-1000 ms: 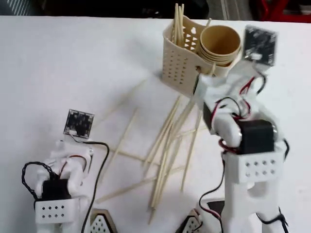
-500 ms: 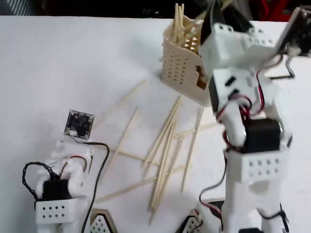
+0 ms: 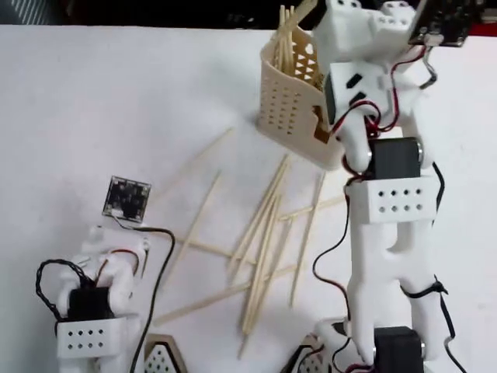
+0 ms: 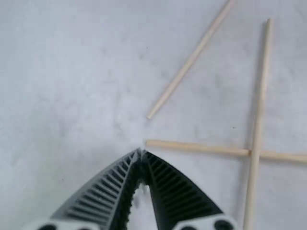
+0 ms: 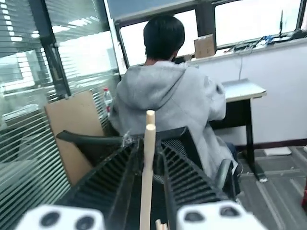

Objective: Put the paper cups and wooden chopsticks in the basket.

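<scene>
end effector (image 5: pixel 149 146) gripping chopstick (image 5: pixel 146 184), apparently over basket (image 3: pixel 289 101)

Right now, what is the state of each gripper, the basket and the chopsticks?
left gripper: shut, empty, just over the table.
right gripper: shut on a held chopstick.
basket: standing on the table, with upright chopsticks inside.
loose chopsticks: lying scattered on the table, outside the basket.
</scene>
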